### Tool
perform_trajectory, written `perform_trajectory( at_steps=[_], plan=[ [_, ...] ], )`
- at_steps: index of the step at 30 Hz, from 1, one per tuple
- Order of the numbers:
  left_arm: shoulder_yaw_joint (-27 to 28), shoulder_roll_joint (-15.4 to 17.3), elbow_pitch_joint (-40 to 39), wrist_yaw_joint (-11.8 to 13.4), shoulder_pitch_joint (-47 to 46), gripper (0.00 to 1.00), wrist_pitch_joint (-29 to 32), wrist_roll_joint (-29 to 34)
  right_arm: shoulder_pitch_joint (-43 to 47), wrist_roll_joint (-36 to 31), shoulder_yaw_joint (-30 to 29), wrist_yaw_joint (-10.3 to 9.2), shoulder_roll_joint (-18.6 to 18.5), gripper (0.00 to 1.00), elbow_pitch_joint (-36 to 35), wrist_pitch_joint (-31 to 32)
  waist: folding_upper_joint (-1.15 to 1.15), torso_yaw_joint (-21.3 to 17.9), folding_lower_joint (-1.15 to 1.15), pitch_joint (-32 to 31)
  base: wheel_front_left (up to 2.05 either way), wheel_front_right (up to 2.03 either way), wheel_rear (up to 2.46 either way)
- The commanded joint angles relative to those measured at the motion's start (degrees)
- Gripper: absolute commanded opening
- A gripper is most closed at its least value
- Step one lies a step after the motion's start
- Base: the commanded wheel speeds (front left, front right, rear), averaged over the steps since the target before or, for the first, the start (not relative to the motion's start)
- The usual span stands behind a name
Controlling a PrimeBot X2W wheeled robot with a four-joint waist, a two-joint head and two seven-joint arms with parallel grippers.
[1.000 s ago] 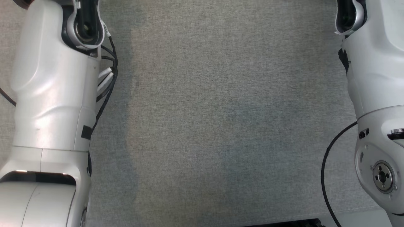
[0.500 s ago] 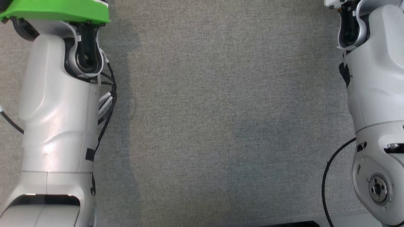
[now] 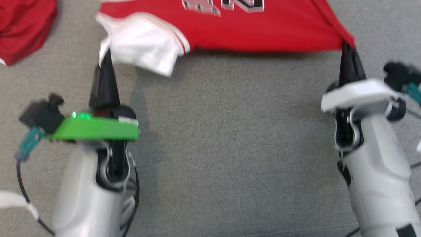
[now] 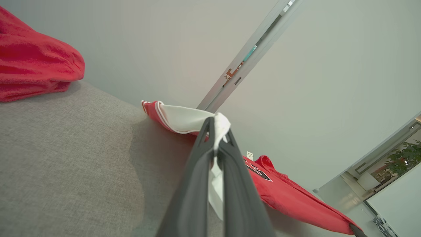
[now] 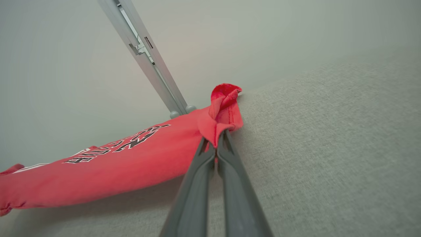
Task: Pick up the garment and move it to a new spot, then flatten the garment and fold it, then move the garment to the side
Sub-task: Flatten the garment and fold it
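Your left gripper (image 3: pixel 106 56) is closed on the garment (image 3: pixel 250 31) at its white edge, your right gripper (image 3: pixel 346 46) on its red corner; the cloth stretches between them.

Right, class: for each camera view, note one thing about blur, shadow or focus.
Head view: blur softens the left gripper and green plate; the garment throws a soft shadow on the grey surface. Left wrist view: the near fingers are out of focus. Right wrist view: the garment's lettering is fairly sharp, light even, no glare.
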Motion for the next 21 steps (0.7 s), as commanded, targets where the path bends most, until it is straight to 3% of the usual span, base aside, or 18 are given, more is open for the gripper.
perform_trajectory(
  at_steps=[1, 12, 21],
  plan=[
    [-0.24, 0.55, -2.36, 0.35, 4.62, 0.0, 0.2, 0.11, 4.36, 1.19, 0.19, -0.02, -0.24, 0.0, -2.63, -0.18, 0.0, 0.64, 0.0, -8.01, 0.0, 0.0, 0.0],
    [-3.73, 0.26, -19.79, 8.16, 31.92, 0.0, 4.89, -3.36, 30.87, 6.87, -0.35, -0.02, -0.19, 0.0, -18.42, -0.18, 0.0, 1.55, 0.0, -17.11, 0.0, 0.0, 0.0],
    [-5.73, 0.91, -22.46, 11.34, 40.39, 0.0, 7.06, -2.75, 39.05, 11.01, 0.19, -0.01, -0.18, 0.0, -18.7, -0.19, 0.0, 1.56, 0.0, -18.69, 0.0, 0.0, 0.0]
  ],
)
